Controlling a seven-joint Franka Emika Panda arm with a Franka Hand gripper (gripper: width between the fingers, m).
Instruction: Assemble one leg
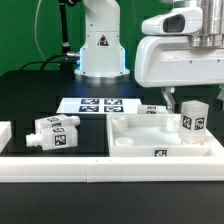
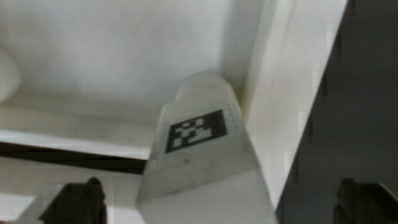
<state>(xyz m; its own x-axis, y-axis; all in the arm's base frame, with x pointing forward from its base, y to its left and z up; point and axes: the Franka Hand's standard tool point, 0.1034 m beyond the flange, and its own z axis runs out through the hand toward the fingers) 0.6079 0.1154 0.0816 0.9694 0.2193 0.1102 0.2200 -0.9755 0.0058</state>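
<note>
The leg [image 1: 193,116] is a small white block with a black-and-white marker. It stands upright in the right part of the large white tray-like part [image 1: 140,148], close to its wall. My gripper [image 1: 191,100] hangs just above the leg, at its top end. In the wrist view the leg [image 2: 205,135] lies between the two dark fingertips [image 2: 80,203], with a gap on each side. The gripper [image 2: 222,206] is open around the leg and does not touch it.
A longer white marked piece with a knobbed end [image 1: 55,133] lies on the black table at the exterior view's left. The marker board [image 1: 97,105] lies behind the tray. A white rail [image 1: 100,168] runs along the front. The arm's base [image 1: 101,45] stands at the back.
</note>
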